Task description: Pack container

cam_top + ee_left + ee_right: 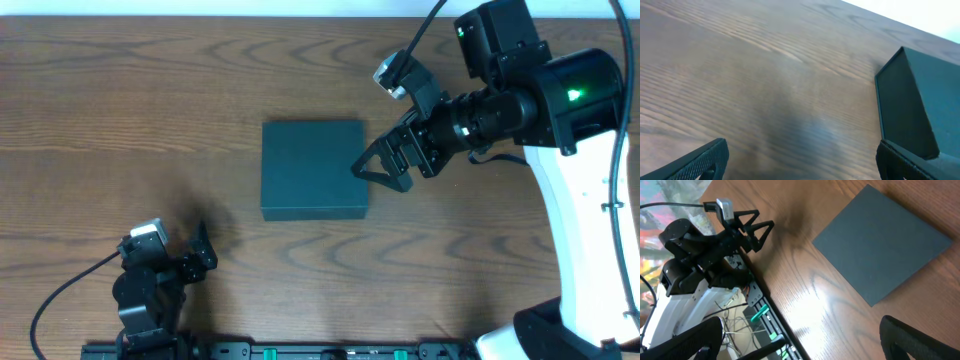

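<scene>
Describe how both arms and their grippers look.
The right arm has a white link, black joint housings with green lights, and a black cable. The left arm is mostly black with a trailing black cable. Each carries a silver wrist camera. Both the right gripper and left gripper have black, triangular open-frame fingers.

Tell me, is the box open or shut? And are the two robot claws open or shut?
container: shut, lid down flat, sitting on the table.
left gripper: open, holding nothing, away from the container.
right gripper: open, holding nothing, by the container's right edge.
</scene>
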Tool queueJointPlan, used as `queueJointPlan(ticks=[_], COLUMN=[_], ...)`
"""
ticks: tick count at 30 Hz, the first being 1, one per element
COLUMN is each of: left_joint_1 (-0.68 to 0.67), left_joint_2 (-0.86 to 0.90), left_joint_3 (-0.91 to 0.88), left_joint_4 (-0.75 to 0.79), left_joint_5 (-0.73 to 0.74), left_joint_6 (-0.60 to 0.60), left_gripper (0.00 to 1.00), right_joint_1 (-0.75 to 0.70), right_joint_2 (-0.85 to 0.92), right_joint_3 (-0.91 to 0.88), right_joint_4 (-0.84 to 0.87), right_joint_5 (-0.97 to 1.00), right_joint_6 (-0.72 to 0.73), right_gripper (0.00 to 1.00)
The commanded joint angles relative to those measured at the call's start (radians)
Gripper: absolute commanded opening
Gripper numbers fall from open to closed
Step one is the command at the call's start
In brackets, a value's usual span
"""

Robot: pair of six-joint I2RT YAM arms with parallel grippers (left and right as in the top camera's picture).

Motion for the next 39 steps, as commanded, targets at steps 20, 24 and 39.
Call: queueJointPlan(ticks=[20,24,39], left_joint_1=[-0.182,-0.197,-0.197], left_joint_2=[-0.062,-0.061,-0.061], left_joint_3=[-0.013,-0.013,-0.013], left_joint_4=[-0.027,-0.027,-0.027], left_joint_5=[0.24,0.24,0.24], left_joint_6=[-0.042,-0.042,-0.042], left_gripper=[0.95,0.95,0.95], right_joint_1=[0.008,0.008,0.008], right_joint_2=[-0.001,-0.001,-0.026], right_joint_3=[0.0,0.0,0.0], right_joint_4=[-0.002,-0.002,-0.002], right_joint_5=[-0.004,-0.004,0.009], right_joint_6=[0.009,0.009,0.009], right_gripper=[0.99,0.99,0.99])
